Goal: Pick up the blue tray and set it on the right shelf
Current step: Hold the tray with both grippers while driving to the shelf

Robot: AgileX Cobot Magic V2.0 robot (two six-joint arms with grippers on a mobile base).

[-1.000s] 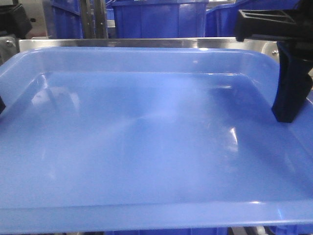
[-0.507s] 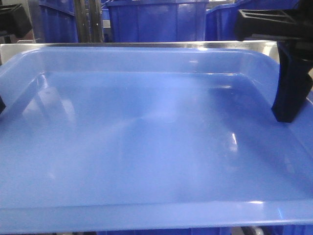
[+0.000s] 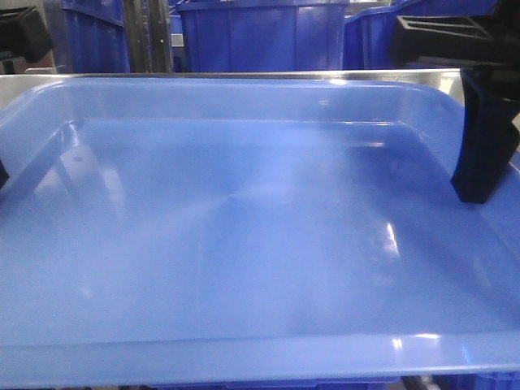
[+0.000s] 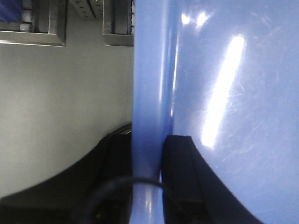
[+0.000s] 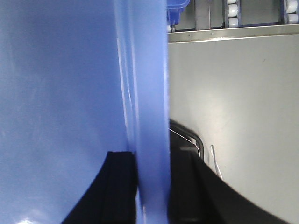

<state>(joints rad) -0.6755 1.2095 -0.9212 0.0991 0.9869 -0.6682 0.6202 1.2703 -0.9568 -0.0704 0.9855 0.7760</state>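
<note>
The blue tray (image 3: 244, 227) fills the front view, held level between both arms. My right gripper (image 5: 150, 161) is shut on the tray's right rim (image 5: 147, 93), one black finger (image 3: 481, 154) reaching down inside the wall. At the opposite side my left gripper (image 4: 148, 158) is shut on the left rim (image 4: 149, 84), one finger on each face of the wall. Just behind the tray's far edge runs the shiny steel rail of the right shelf (image 3: 244, 75), about level with that edge.
Deep dark-blue bins (image 3: 260, 32) stand behind the rail, with a perforated steel upright (image 3: 146, 36) at the back left. Below the tray, the wrist views show grey floor (image 4: 65, 102) and a roller rack (image 5: 231, 9).
The rail, upright and bins have slid left behind the tray, and the rail now reaches the left edge of the view. Both grippers keep the same hold on the rims.
</note>
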